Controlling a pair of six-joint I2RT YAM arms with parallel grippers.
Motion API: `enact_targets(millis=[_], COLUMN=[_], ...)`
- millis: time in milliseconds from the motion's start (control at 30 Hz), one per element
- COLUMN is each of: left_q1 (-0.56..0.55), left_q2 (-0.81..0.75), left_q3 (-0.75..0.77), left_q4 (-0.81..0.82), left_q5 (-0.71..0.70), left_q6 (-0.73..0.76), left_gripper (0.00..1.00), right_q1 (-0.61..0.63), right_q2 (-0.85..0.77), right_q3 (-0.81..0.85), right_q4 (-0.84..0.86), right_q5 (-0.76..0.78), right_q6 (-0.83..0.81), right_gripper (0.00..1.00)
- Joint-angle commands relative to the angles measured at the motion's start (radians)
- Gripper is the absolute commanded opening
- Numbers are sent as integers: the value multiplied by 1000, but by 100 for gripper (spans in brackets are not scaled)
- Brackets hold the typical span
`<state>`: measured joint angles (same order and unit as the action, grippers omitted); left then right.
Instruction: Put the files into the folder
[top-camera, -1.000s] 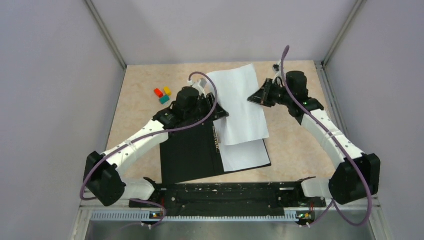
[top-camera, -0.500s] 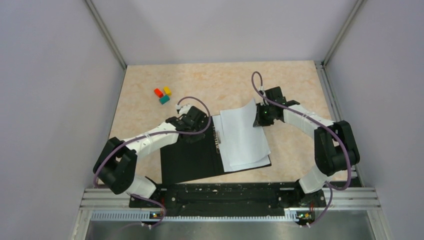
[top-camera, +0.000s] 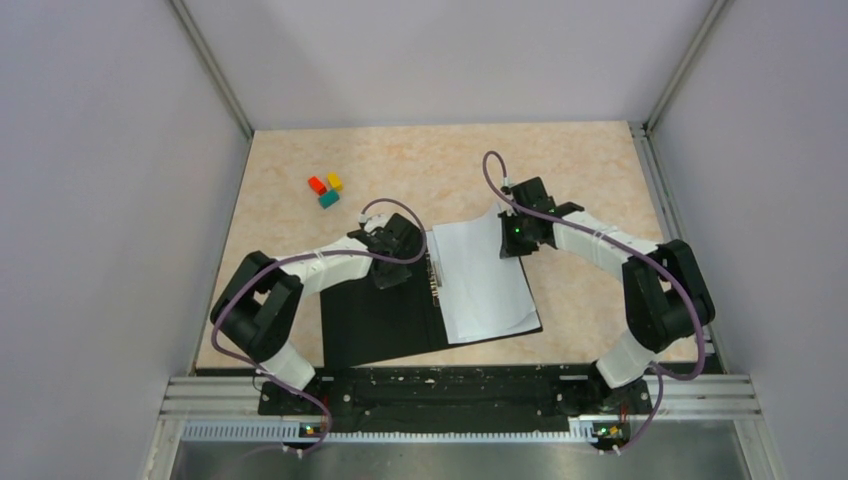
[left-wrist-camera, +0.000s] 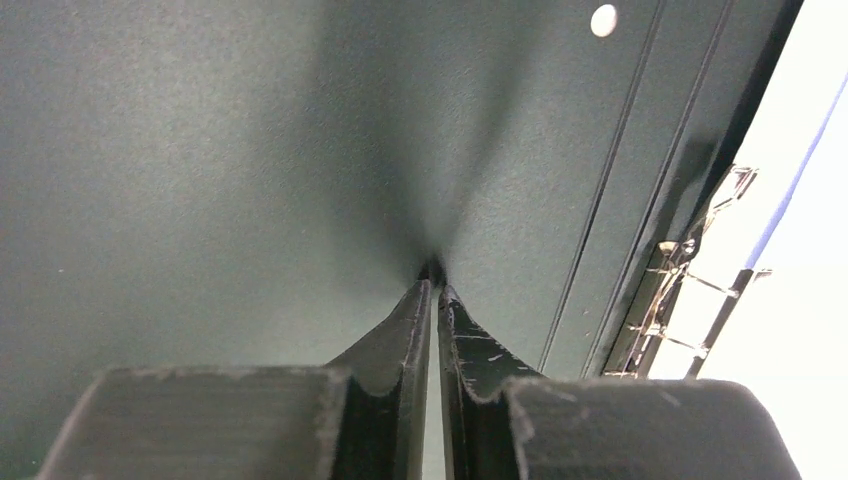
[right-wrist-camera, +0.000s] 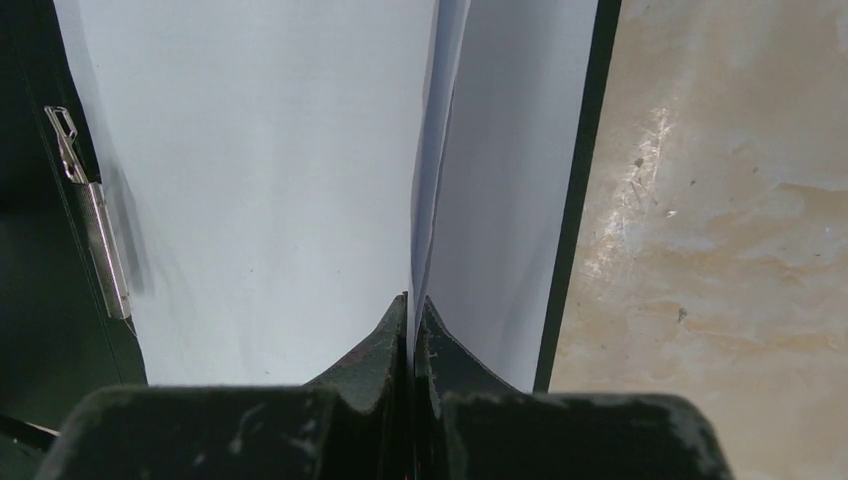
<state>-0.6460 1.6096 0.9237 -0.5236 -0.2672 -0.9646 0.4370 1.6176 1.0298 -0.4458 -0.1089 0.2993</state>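
Two pincers low over the counter (top-camera: 420, 165). On the left, left pincer (left-wrist-camera: 432, 288): jaws nearly together, only a slit, tips against the black flap of the open folder (top-camera: 372, 315), nothing seen between them. Right of it, files (top-camera: 487, 292) lie inside the folder. Farther right, right pincer (right-wrist-camera: 411, 302) clamped tight on the top sheet's raised edge.

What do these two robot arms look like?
The left arm and right arm have white link shells with chunky black joints. A purple cable loops along each one. The left gripper and right gripper each have two black, scuffed fingers tapering to thin tips. A small green light glows by the right wrist.
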Motion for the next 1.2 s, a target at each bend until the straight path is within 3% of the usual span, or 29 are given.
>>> enact_targets(millis=[0,433,1167], left_q1=[4,15,25], left_q2=[26,50,50], left_q3=[45,56,52], left_q4=[25,34,43], left_q5=[7,25,52], left_q6=[15,22,24], left_gripper=[12,10,8], right_q1=[34,55,67], right_q2=[-7,-28,-70], right_q3=[27,-13,-69], right_q4=[19,66,70], right_q5=[-11,2,37], right_q6=[16,126,167], right_gripper=[0,0,0])
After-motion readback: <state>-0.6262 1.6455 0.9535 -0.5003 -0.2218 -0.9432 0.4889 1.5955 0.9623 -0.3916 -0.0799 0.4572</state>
